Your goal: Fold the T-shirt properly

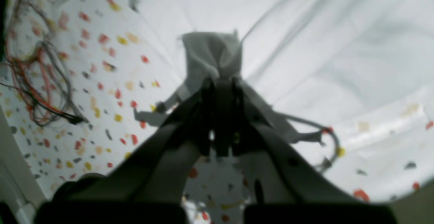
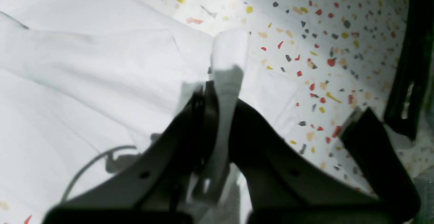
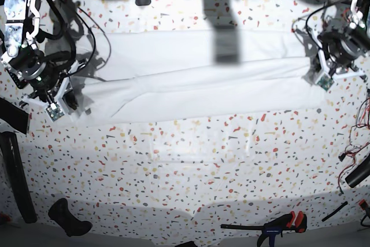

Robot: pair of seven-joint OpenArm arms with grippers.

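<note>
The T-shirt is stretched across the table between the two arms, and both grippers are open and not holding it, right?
Not quite. The T-shirt is stretched across the table, but both grippers are shut on it. The wrist views show cloth pinched in the left gripper and the right gripper.

1. Looked like a robotics lab or workshop bench.
2. Two robot arms mounted over a speckled worktop.
3. Loose bundles of wires trailing at the edge.
4. Bar clamp and black tool handles lying along the front.
</note>
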